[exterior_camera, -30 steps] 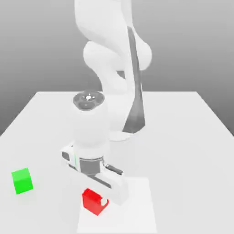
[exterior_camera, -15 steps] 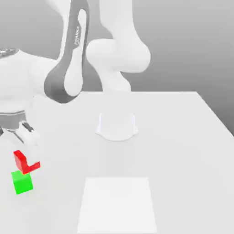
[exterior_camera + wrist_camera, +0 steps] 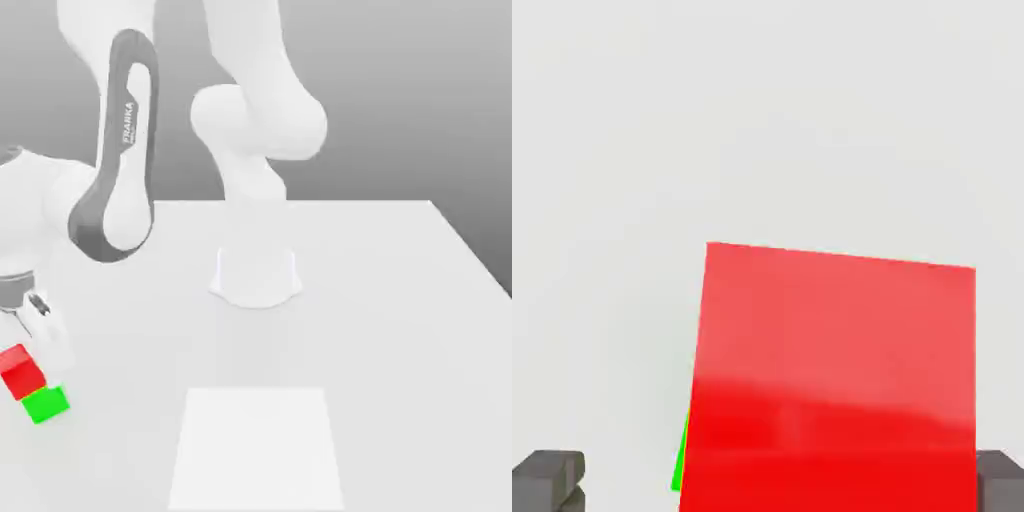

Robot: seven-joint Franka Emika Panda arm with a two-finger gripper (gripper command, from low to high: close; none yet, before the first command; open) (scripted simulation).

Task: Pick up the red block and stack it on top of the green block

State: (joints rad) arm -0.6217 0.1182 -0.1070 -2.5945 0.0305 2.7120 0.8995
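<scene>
Over at the exterior view's left edge, near the table's (image 3: 380,300) rim, the red block (image 3: 21,370) sits on the green block (image 3: 46,403), skewed so only a green sliver peeks past it in the hand view. The gripper (image 3: 768,482) stands spread, only the left finger in the hand view clear of the red faces. Rightward lies wide bare tabletop, a pale square patch (image 3: 256,448), then the arm's base (image 3: 256,278).

Red block (image 3: 22,370): glossy bright red, plain faces, no markings. Green block (image 3: 46,403): bright green, plain; just a thin green sliver in hand view. Arm (image 3: 255,130): white w/ dark grey panel + small white lettering. Gripper (image 3: 768,480): fingertips (image 3: 547,478) dark grey. Surface (image 3: 400,300): off-white, w/ a brighter white rectangular patch (image 3: 256,448). Bkgd: grey gradient.
</scene>
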